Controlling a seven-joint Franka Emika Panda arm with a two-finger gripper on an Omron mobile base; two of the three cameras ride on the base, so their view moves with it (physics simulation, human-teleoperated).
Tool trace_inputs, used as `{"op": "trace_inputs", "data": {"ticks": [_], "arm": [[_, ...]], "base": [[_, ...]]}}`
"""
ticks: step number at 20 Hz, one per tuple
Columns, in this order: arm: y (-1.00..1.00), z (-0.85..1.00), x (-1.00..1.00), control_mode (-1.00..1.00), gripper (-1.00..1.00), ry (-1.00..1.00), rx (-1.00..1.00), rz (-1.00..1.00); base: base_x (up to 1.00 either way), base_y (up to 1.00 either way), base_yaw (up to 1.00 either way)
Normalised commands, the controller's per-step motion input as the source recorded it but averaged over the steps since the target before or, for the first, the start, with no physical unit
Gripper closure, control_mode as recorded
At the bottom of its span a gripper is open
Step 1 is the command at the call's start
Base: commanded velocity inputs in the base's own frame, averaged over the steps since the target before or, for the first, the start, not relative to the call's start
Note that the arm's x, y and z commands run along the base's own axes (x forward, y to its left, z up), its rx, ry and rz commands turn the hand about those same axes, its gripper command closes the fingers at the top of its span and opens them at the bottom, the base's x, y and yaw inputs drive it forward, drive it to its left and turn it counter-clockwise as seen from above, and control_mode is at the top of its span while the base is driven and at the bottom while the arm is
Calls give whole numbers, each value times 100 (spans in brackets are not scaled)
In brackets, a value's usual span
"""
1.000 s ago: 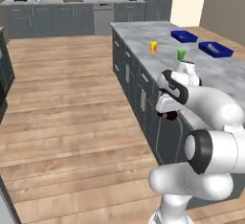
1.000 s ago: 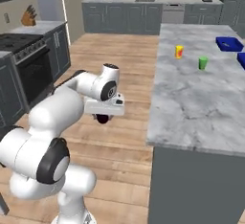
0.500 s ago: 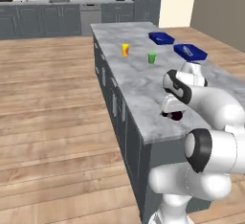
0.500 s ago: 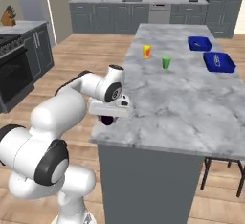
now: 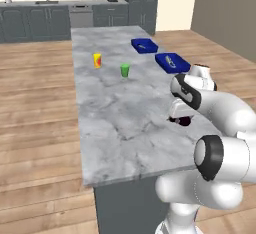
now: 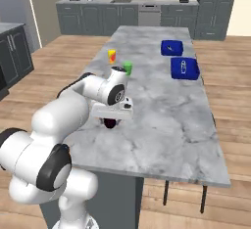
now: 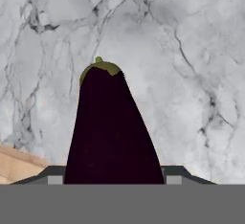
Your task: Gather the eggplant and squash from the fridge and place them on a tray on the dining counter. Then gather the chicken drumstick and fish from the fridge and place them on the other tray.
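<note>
My gripper point(image 5: 181, 119) is shut on a dark purple eggplant point(image 5: 184, 122) and holds it just above the grey marble dining counter point(image 5: 120, 113), near its left side. In the hand view the eggplant point(image 7: 112, 132) fills the space between the fingertips point(image 7: 53, 173), its green cap pointing away over the marble. The right base view shows the gripper point(image 6: 112, 120) with the eggplant point(image 6: 111, 123) under it, at the counter's left edge. Two blue trays lie farther along the counter: a nearer tray point(image 5: 171, 62) holding a small pale item too small to identify, and a farther tray point(image 5: 144, 45).
A yellow cup point(image 5: 97, 60) and a green cup point(image 5: 125, 70) stand on the counter, to the left of the trays. Wooden floor runs along both sides of the counter. Grey cabinets, a sink and appliances line the back wall point(image 6: 127, 12).
The base has driven around to the counter's end, so the whole scene shifted and the counter now lies straight ahead. The gripper keeps its hold on the eggplant.
</note>
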Motion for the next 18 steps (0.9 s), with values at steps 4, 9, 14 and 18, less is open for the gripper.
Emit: {"op": "trace_inputs", "data": {"ticks": [4, 9, 14, 18], "arm": [[0, 0, 0, 100, 100, 0, 0, 0], [0, 0, 0, 100, 100, 0, 0, 0], [0, 0, 0, 100, 100, 0, 0, 0], [0, 0, 0, 100, 100, 0, 0, 0]], "base": [[29, -100, -2], [0, -100, -5], [1, -100, -7], [9, -100, -6]]}}
